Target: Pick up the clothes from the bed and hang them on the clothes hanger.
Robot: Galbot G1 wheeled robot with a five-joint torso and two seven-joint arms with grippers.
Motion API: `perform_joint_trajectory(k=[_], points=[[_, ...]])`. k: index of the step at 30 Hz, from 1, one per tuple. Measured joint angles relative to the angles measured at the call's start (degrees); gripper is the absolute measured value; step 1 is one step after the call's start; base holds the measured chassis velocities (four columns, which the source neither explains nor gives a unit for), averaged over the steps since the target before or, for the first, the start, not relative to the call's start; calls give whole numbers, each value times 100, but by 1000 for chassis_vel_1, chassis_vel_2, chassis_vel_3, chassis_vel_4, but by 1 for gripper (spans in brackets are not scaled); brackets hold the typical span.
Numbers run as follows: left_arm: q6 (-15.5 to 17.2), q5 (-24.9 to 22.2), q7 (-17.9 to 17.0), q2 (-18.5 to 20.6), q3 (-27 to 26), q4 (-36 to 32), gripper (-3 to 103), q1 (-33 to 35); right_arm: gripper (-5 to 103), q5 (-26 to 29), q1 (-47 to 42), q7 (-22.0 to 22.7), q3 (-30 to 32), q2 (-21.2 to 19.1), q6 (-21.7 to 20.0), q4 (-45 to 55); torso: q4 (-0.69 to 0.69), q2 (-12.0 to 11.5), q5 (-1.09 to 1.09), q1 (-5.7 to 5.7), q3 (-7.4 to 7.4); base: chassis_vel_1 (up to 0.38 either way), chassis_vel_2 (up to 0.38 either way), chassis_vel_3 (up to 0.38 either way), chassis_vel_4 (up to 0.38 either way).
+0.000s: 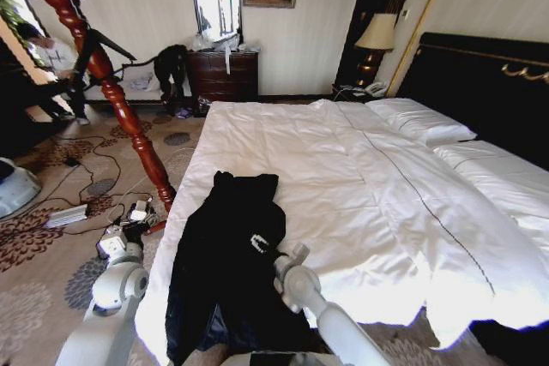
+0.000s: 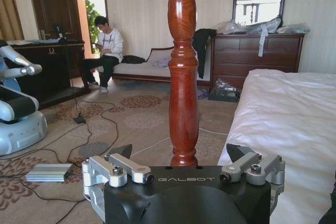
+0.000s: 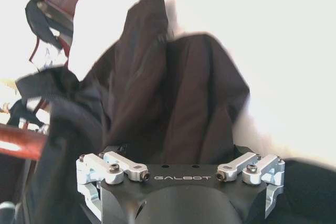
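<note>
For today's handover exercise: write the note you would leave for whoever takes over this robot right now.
Left gripper: open, empty, low beside the bed's near corner, facing the wooden coat stand.
Right gripper: above the black coat; fingers unclear.
Coat lies flat on the white bed at its near left edge, hem hanging over.
Coat stand stands on the carpet left of the bed, something black hanging from its upper pegs.
Done: approach only.
Left: grasp coat, lift, hang it on a peg.

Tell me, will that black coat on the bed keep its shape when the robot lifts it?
Probably not. The black coat lies crumpled in soft folds on the white bed, so it will likely sag and hang limp. It spills over the bed's edge, so a lifted part may drag the rest. The right gripper is over it; the left gripper waits beside the bed.
</note>
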Motion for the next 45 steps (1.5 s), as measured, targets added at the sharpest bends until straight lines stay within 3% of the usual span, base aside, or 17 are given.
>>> perform_joint_trajectory(k=[11,17,26,31,34,40,45], points=[[14,32,-11,-55,31,-18,100,49,100,706,101,886,444,98,-47,-93,0,0,0,0,0,0,0,0,0],[24,32,-14,-25,20,-43,100,66,100,772,254,906,422,80,-289,-292,0,0,0,0,0,0,0,0,0],[26,27,-16,-2,-6,-72,100,98,103,763,388,554,138,-341,-690,-464,0,0,0,-1,-1,0,0,0,0],[27,12,-16,5,5,-25,100,27,90,661,418,238,-4,-393,-690,-467,-2,0,-1,-1,-1,0,0,0,0],[27,7,-16,3,26,20,100,-18,74,591,465,45,-42,-359,-551,-469,2,0,0,-1,0,0,0,0,0],[26,-26,-16,25,32,65,100,-89,57,509,511,-147,-43,-404,-364,-459,0,0,0,-1,0,0,0,0,0],[27,-48,-18,35,39,84,100,-124,36,383,524,-199,16,-522,-252,-353,1,0,0,-1,0,0,0,0,0]])
